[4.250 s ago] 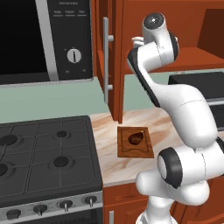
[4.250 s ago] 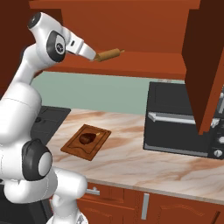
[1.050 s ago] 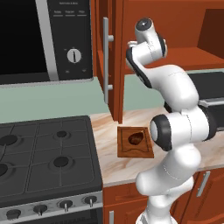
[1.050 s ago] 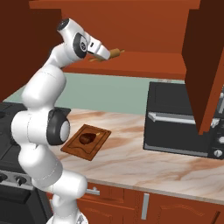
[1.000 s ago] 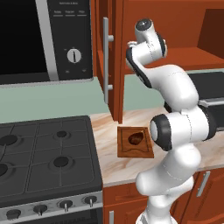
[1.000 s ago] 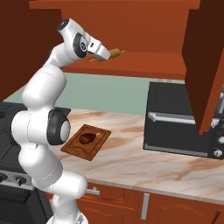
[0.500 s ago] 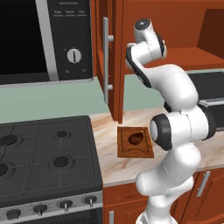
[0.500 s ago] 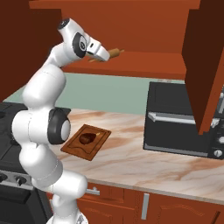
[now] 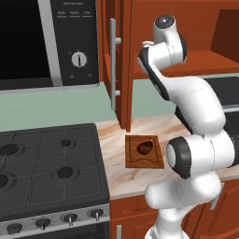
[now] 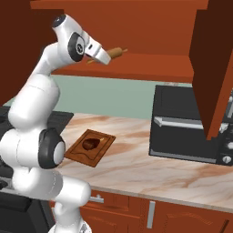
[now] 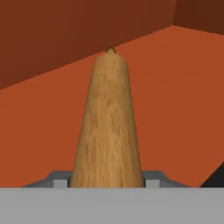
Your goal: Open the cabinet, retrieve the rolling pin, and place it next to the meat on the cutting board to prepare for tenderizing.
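The cabinet stands open, its left door (image 9: 122,56) and right door (image 10: 214,68) swung out. Just above its shelf (image 10: 150,66) is the rolling pin (image 10: 116,51), a tan wooden cylinder. My gripper (image 10: 103,58) reaches into the cabinet and is shut on the pin's middle. In the hand view the rolling pin (image 11: 107,127) runs straight away from the gripper (image 11: 107,181), wedged between the two fingertips. Below on the counter, the cutting board (image 9: 133,161) (image 10: 102,152) carries the meat (image 9: 145,147) (image 10: 89,144), a dark oval lump.
A black stove (image 9: 46,163) sits left of the board, with a microwave (image 9: 28,42) above it. A black toaster oven (image 10: 182,123) stands on the marble counter (image 10: 136,168) to the right, under the open right door.
Compared with about four seconds ago, the arm has stretched further into the cabinet, up to the pin. Over the last second the arm and the pin have moved a little.
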### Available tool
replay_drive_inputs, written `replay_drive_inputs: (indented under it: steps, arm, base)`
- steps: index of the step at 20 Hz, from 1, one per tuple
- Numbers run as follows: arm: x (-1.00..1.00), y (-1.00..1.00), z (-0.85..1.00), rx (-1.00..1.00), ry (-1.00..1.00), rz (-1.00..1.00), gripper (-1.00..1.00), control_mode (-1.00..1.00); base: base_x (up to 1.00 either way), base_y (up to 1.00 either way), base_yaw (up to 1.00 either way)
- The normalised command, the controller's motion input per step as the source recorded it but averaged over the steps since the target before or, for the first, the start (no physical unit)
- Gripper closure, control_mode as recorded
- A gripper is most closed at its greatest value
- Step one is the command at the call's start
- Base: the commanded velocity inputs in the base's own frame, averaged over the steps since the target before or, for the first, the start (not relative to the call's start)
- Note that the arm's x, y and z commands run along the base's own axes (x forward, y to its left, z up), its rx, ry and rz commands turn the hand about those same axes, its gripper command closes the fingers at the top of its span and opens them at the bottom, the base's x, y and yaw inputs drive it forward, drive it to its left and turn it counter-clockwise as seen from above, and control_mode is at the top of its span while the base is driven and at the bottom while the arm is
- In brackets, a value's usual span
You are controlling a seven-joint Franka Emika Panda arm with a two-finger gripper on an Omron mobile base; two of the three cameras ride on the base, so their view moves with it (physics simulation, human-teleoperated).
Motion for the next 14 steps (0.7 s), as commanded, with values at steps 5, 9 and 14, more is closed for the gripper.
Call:
replay_drive_inputs:
  steps: [5,9,14]
  arm:
    - [-1.00,-0.22,0.13,0.09,-0.19,0.01,1.00,-1.00]
    - [-1.00,-0.10,0.05,0.03,-0.13,0.05,1.00,-1.00]
    - [-1.00,-0.01,0.00,0.00,-0.06,0.12,1.00,-1.00]
  base:
    - [0.00,0.00,0.00]
    - [0.00,0.00,0.00]
    - [0.00,0.00,0.00]
